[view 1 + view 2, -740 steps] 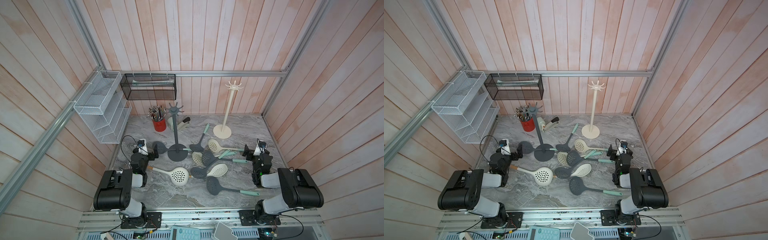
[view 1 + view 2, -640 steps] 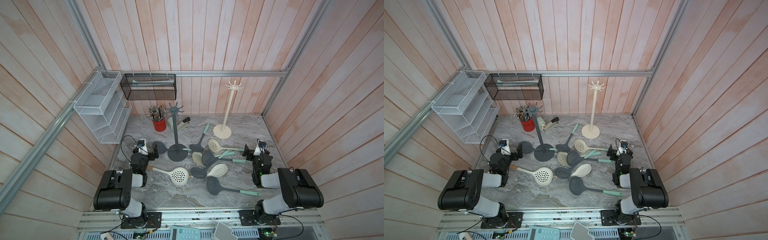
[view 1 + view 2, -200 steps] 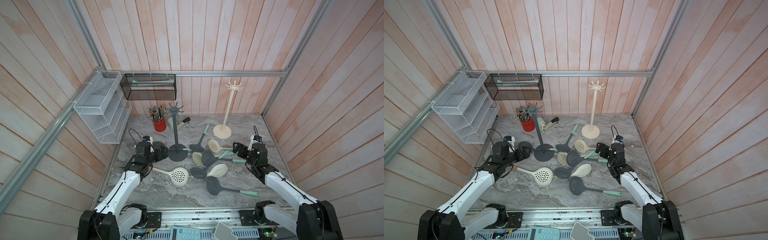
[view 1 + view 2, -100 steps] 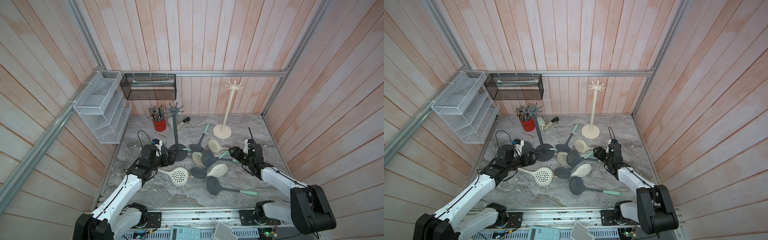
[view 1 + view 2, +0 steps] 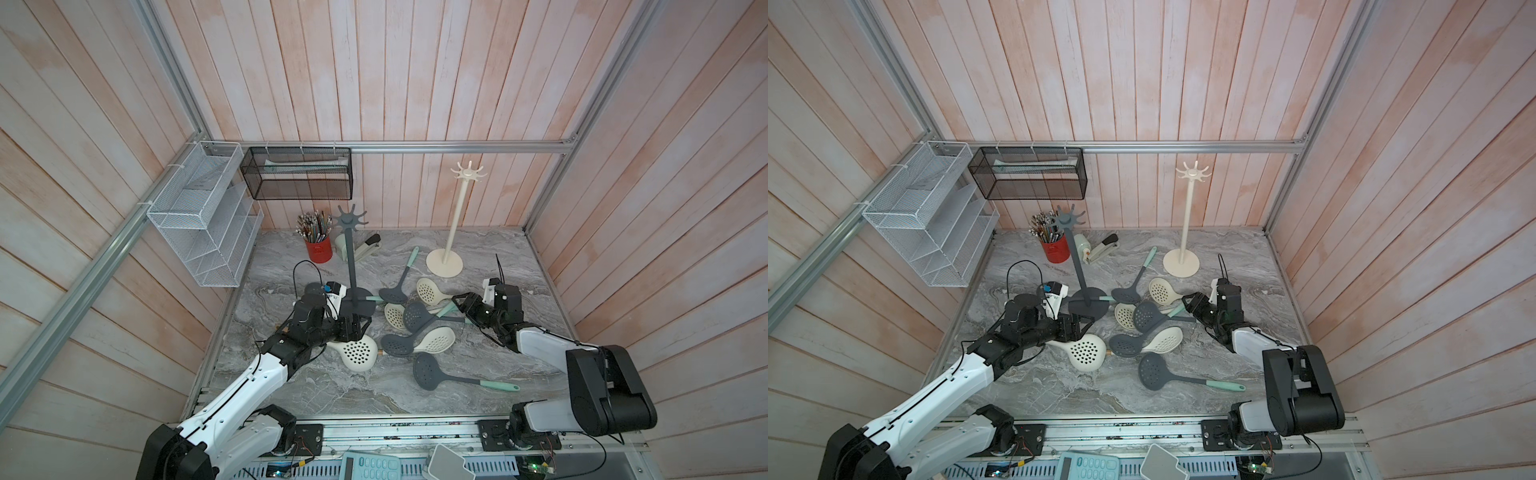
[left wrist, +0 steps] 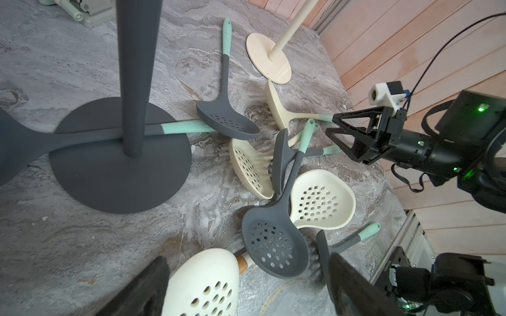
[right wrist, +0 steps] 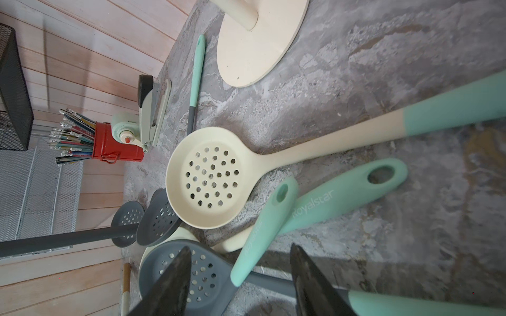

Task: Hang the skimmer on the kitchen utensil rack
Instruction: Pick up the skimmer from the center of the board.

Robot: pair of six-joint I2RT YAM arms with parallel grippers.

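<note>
**A:** Both arms: reached out from the near rail to the pile. Left gripper: jaws spread wide, empty. The cream skimmer has its bowl below and between them. Grey rack: just beyond the tips.

**B:** Right gripper: jaws half spread and narrowing, astride a mint handle, not pinching it. Advice: centre the handle between the jaws, close near the hanging hole, then lift clear of the crossed handles.
</note>
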